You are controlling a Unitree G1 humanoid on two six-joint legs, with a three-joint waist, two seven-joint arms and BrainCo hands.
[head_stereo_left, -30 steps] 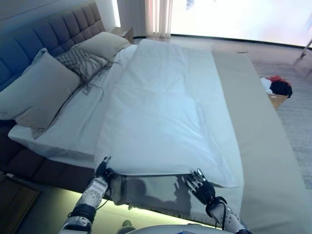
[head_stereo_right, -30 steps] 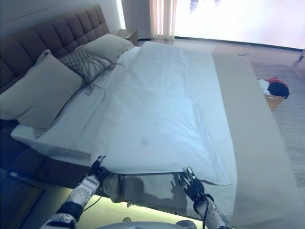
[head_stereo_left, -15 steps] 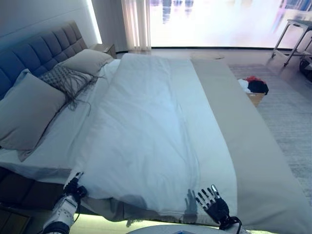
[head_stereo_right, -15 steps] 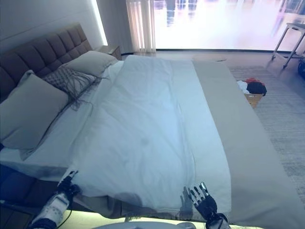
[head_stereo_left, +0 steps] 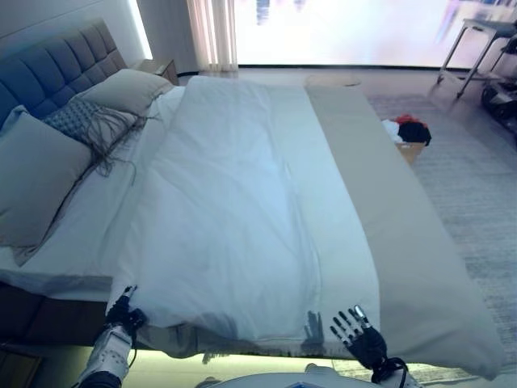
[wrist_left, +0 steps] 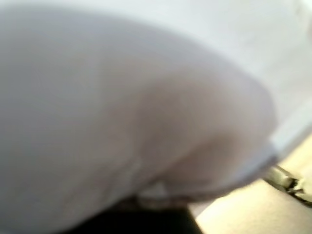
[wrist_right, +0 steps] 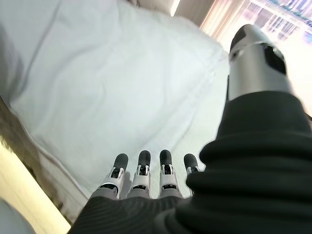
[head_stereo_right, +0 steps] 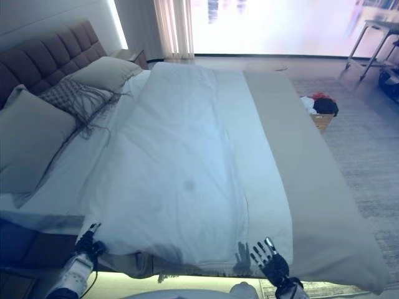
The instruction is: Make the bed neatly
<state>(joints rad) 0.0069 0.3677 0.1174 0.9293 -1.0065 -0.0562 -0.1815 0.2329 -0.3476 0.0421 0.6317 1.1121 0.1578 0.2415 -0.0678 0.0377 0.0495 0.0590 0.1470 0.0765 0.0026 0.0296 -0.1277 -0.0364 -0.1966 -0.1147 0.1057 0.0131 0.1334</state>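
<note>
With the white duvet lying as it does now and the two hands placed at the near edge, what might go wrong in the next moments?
1. The left robot hand is at the corner of the white duvet while the right robot hand is open, holding nothing. A pull from the left corner alone would probably skew the duvet.
2. The duvet's near edge already hangs past the mattress, so more pulling may drag it off.
3. The beige bed runner lies beside it and may wrinkle.

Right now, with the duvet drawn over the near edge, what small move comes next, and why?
Probably bring the right robot hand forward to take the white duvet hem. Its fingers are spread and hold nothing, just short of the edge, while the left robot hand sits at the other near corner. With both corners held, the hem could be pulled even.
</note>
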